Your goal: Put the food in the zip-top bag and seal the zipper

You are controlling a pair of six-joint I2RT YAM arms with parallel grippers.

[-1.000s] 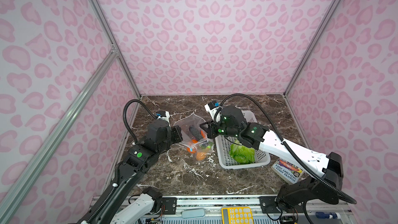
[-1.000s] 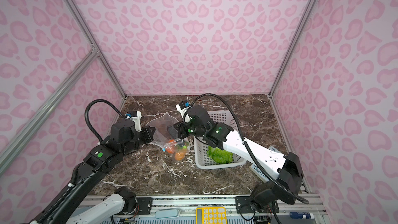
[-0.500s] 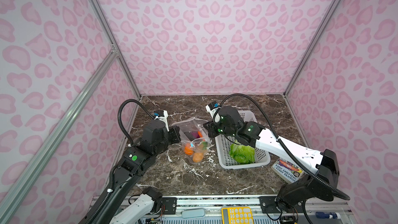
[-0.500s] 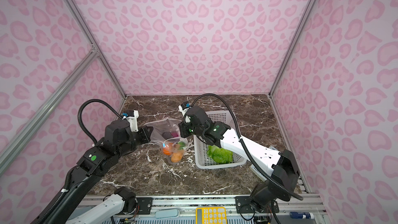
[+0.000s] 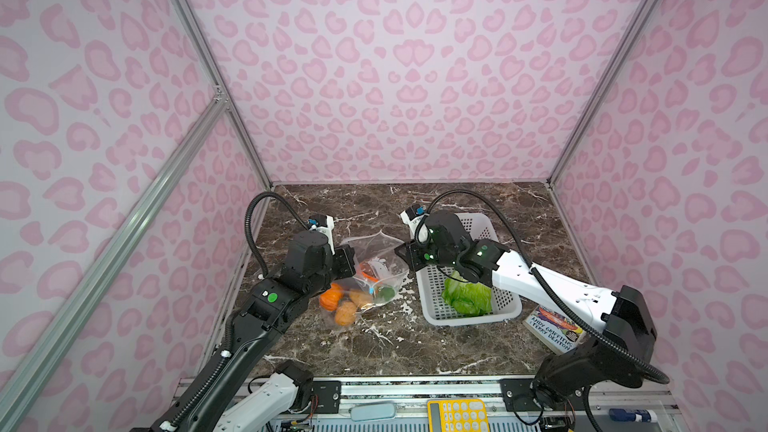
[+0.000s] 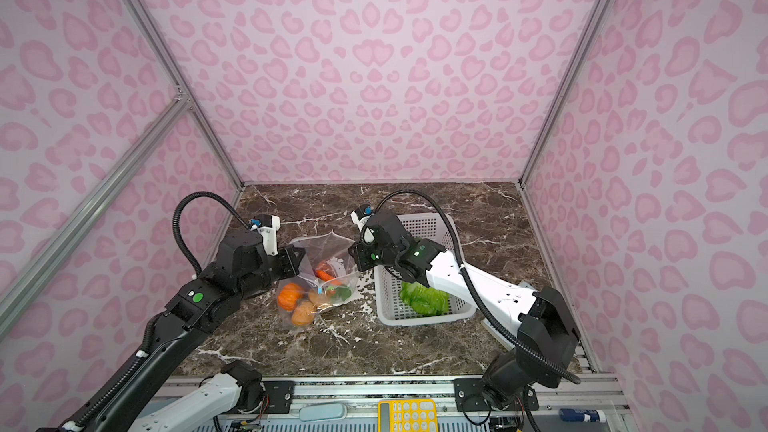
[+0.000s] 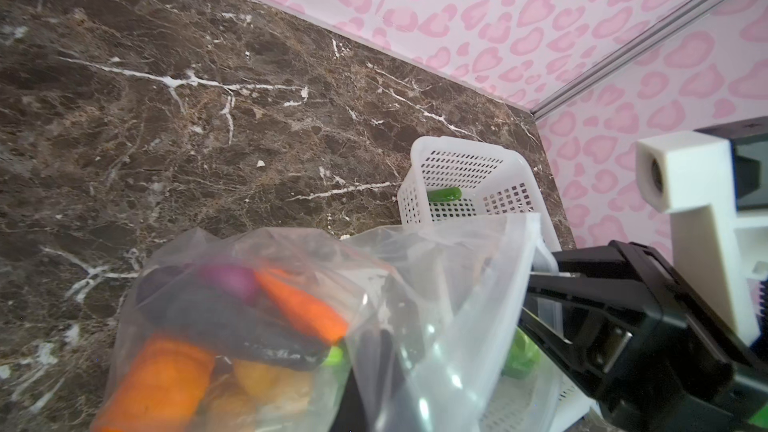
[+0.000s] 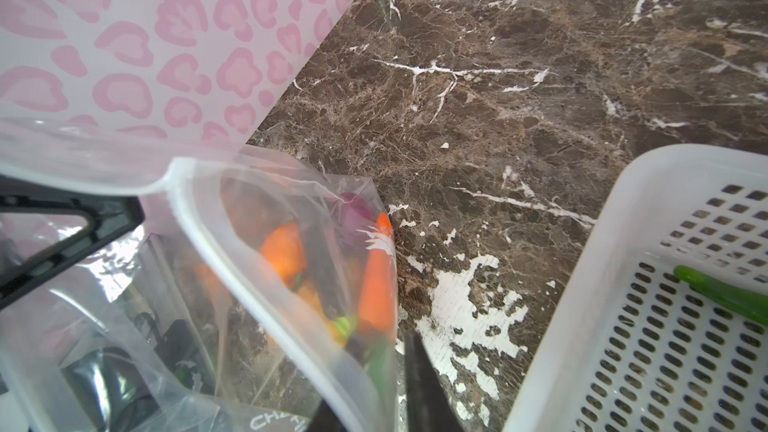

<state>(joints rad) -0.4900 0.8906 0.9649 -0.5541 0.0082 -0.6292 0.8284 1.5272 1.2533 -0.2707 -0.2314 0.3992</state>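
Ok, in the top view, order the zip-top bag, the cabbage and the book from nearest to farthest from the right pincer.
1. zip-top bag, just off the right pincer, mid-table.
2. cabbage, in the basket, toward the front.
3. book, front right, past the basket.

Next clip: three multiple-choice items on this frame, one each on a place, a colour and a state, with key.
1. Where does the cabbage lie? A on a plate; B in the white basket; C in a bowl.
2. The pumpkin inside the zip-top bag is: A blue; B orange; C white.
3. The left end effector is: A shut on the bag's edge; B open above the basket; C out of sight.
Key: B, green leaves within the basket walls; B, orange shows through clear film; A, it pinches the raised edge.
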